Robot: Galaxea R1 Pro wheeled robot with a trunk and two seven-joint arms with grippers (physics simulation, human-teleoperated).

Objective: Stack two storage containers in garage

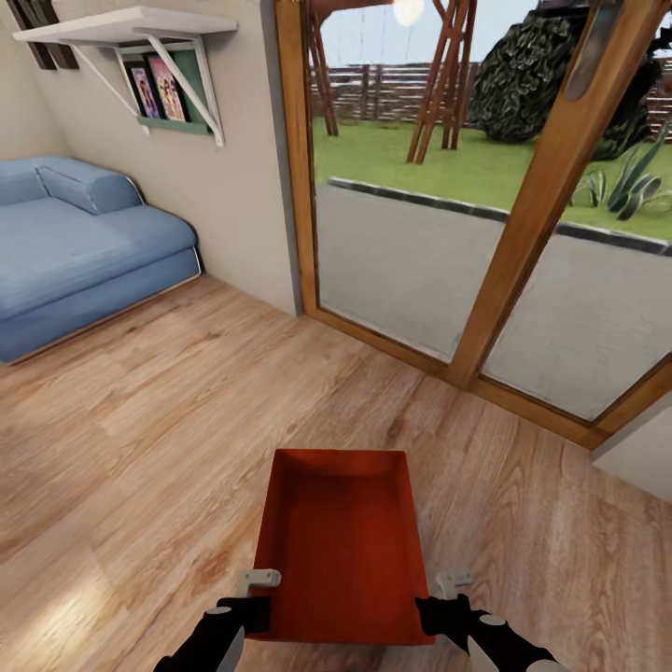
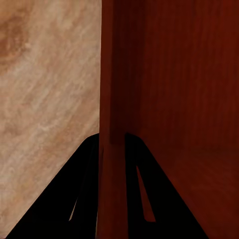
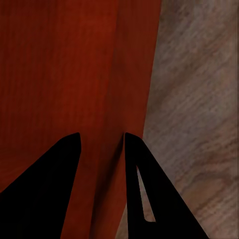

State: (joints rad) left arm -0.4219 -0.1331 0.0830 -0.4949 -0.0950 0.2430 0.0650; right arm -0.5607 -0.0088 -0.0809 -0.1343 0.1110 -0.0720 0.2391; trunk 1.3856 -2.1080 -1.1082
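storage container [image 1: 341, 541] | held above wood-plank floor [image 1: 140, 439], nothing seen inside | left gripper [image 2: 110, 149] pinched onto its left wall | right gripper [image 3: 99, 142] pinched onto its right wall | blue sofa [image 1: 75, 252] far left

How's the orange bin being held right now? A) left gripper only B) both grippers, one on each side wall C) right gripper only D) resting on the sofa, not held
B: the storage container sits above the wood floor with the left gripper and the right gripper each straddling a side wall, confirmed in both wrist views.
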